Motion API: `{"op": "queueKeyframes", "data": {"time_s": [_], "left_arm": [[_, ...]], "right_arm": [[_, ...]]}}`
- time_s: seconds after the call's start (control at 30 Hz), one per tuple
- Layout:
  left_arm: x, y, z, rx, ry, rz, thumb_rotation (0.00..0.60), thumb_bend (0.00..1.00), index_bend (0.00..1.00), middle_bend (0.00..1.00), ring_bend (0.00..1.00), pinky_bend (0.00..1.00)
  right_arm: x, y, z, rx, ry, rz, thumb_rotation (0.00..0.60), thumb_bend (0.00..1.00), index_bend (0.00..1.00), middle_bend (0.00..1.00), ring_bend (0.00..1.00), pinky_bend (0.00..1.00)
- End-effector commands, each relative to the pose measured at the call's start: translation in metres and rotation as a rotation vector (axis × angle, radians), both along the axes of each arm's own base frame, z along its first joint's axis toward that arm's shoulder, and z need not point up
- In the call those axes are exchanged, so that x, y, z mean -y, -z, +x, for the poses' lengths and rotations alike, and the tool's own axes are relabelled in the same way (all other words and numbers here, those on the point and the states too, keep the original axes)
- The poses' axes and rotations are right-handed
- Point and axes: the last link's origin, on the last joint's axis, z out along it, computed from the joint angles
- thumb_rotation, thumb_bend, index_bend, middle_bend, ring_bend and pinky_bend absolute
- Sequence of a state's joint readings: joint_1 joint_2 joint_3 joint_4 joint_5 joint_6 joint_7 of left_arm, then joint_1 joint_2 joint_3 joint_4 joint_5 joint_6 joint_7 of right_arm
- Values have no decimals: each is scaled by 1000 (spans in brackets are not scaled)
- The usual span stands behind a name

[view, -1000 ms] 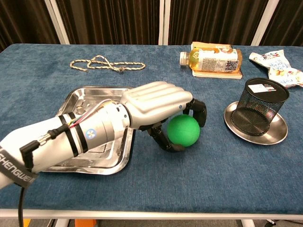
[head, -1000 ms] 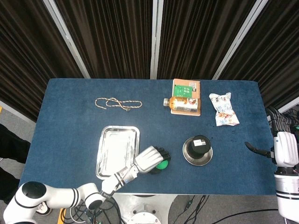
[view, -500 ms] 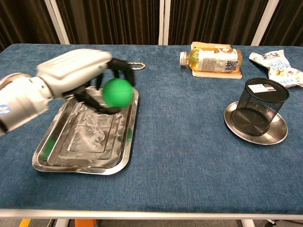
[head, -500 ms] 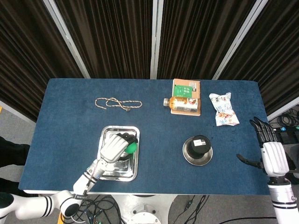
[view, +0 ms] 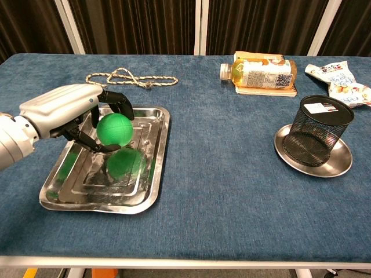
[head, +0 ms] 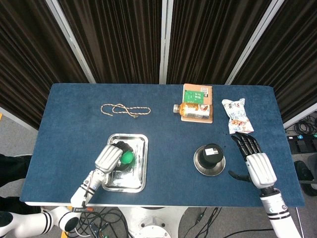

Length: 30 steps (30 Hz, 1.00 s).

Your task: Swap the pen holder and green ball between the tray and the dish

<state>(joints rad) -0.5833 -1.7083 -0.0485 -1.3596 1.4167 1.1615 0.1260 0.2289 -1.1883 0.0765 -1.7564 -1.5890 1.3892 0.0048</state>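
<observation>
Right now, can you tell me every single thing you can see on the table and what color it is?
Table: one, blue cloth top.
Tray: one, silver, front left.
Ball: one, green, held above the tray.
Dish: one, silver, front right.
Pen holder: one, black mesh, standing on the dish.
Rope: one, tan, back left.
Bottle: one, amber drink, lying on the notebook.
Notebook: one, brown, back middle.
Snack bag: one, white, back right.
Left hand: silver and black, holds the ball.
Right hand: silver and black, fingers spread, beside the dish.
</observation>
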Motion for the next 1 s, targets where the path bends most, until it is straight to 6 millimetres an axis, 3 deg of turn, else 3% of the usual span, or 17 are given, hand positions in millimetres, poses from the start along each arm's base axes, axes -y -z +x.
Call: {"op": "queueKeyframes", "data": {"time_s": [0.03,0.2,0.37,0.5,0.63,0.8,1.0], "left_arm": [[0,5,-3,3,-3,-18,600,241,311,287,233,464],[0,-1,-7,20,-11,13,600,163,173,201,143,390],[5,-32,-20,51,-61,141,600,126,127,144,91,323],[32,-79,-50,65,-164,299,600,122,125,136,80,264],[67,-112,-85,40,-300,410,600,122,126,133,78,241],[115,-116,-123,-8,-422,381,600,123,124,112,56,219],[139,-108,-137,-7,-443,421,600,123,117,101,54,211]], "right_arm": [[2,5,3,-2,0,15,600,5,0,12,0,36],[5,10,5,-9,-3,28,600,5,0,11,0,36],[1,12,3,-50,-11,23,600,2,0,8,0,36],[-9,12,-8,-93,16,7,600,1,0,1,0,33],[-24,16,-29,-136,77,-23,600,0,0,0,0,1],[-47,30,-55,-108,164,-40,600,0,0,0,0,0],[-68,35,-75,-166,233,-86,600,0,0,0,0,0]]}}
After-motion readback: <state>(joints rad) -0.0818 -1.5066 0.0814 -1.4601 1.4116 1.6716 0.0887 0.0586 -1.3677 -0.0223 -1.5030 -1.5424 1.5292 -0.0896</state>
